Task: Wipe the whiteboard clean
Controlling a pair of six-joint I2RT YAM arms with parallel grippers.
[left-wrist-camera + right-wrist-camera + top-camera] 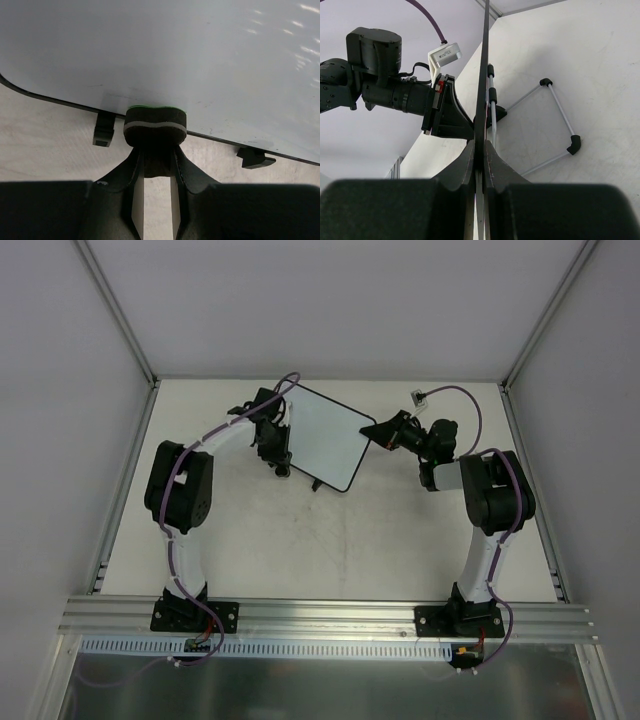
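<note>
The whiteboard (325, 435) stands tilted at the table's back middle, with a white face, a thin black frame and rounded corners. In the left wrist view its face (175, 50) looks blank except for faint smudges, and two black feet (103, 132) show under its lower edge. My left gripper (277, 448) is at the board's left side, shut on a round black eraser (155, 125) with a green top, which is pressed on the board's lower edge. My right gripper (377, 432) is shut on the board's right edge, seen edge-on in the right wrist view (484, 75).
A white wire stand with black corners (560, 115) lies on the table behind the board. The small white wrist camera on a purple cable (420, 395) is mounted on my right arm. White enclosure walls surround the table, and an aluminium rail (330, 615) runs along the near edge.
</note>
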